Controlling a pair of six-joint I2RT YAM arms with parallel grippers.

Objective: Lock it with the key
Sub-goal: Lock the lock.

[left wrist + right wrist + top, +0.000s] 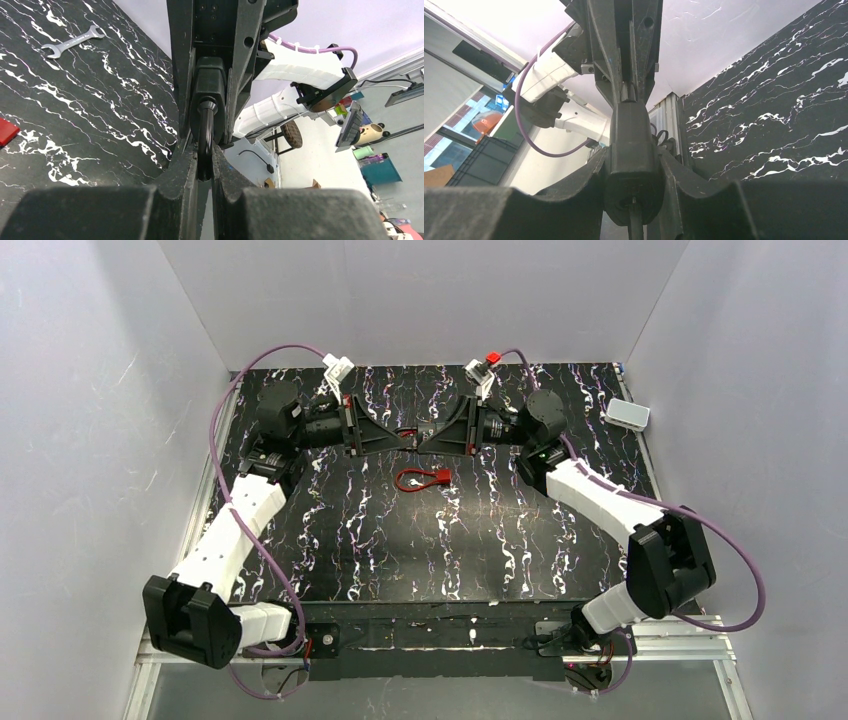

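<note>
Key (441, 476): red tab on a red cord loop (taken for the key; blade too small to make out). Flat on the black marbled table (330, 540), mid-table, just near of both grippers, touched by neither.

Padlock (631, 145): dark body, dark shackle (205, 135). Raised off the table at far centre, spanned between the two arms.

Left gripper (202, 167): narrow, pinched on the shackle from the left.

Right gripper (631, 172): closed snugly round the padlock body from the right.

Step in hand, as judged: steadying the padlock for the key.

Handling notes:
- Hold firm with one gripper and free the other. Probably the right, since the keyhole end seems to face into it (not clearly shown).
- Fetch the key by its tab, not the slack loop.
- Line up squarely with the keyhole before pushing.
- Turn gently, without wrenching the body loose.

Far right: small white box (628, 415), well apart.
</note>
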